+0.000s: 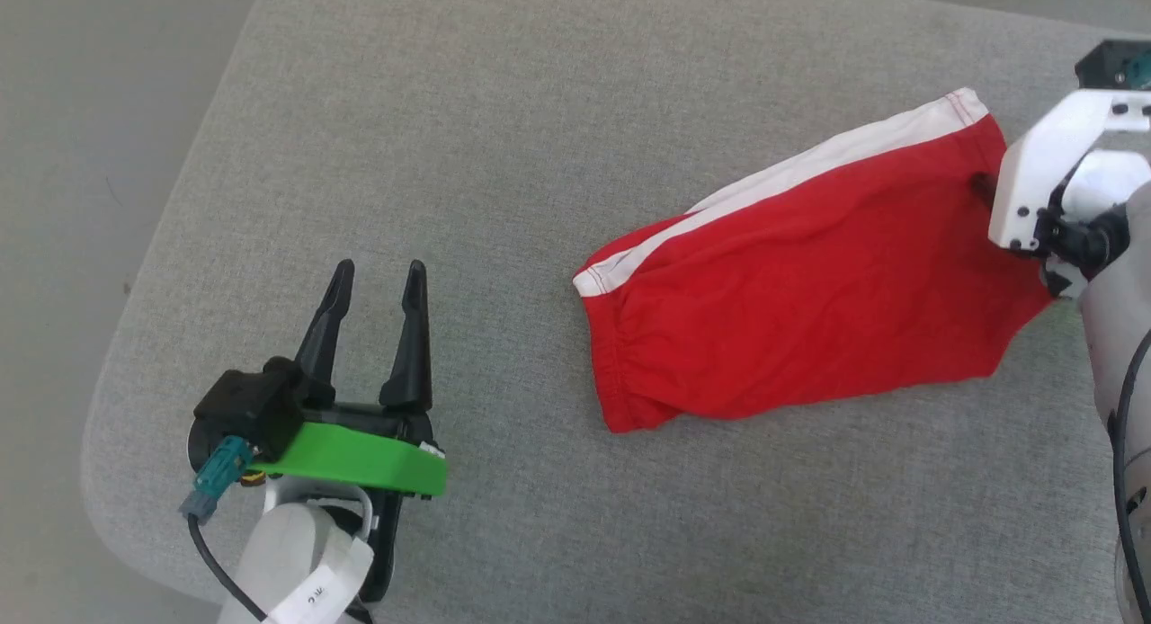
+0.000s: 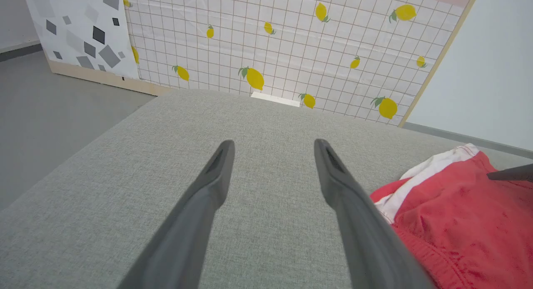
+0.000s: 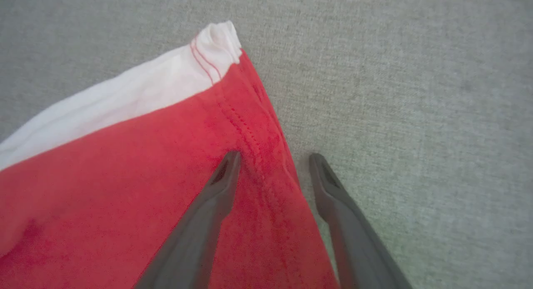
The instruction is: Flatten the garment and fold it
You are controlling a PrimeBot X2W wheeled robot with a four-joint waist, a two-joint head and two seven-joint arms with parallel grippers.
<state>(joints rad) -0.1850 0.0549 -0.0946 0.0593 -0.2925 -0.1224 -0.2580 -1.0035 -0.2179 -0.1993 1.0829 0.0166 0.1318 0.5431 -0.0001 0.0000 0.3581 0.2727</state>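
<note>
Red shorts on a grey padded surface point(image 1: 504, 138), one robot gripper at each side.

Right of the pad's middle, creased and slanted: the garment point(image 1: 809, 282), bright red, with a white band point(image 1: 836, 156) along its upper edge. At lower left, over bare pad and apart from the cloth: the left gripper point(image 1: 378, 273), jaws spread wide, empty. At the garment's right end: the right gripper point(image 3: 275, 158), jaws apart, one finger over red fabric, the other over the pad, hem edge between.
</note>
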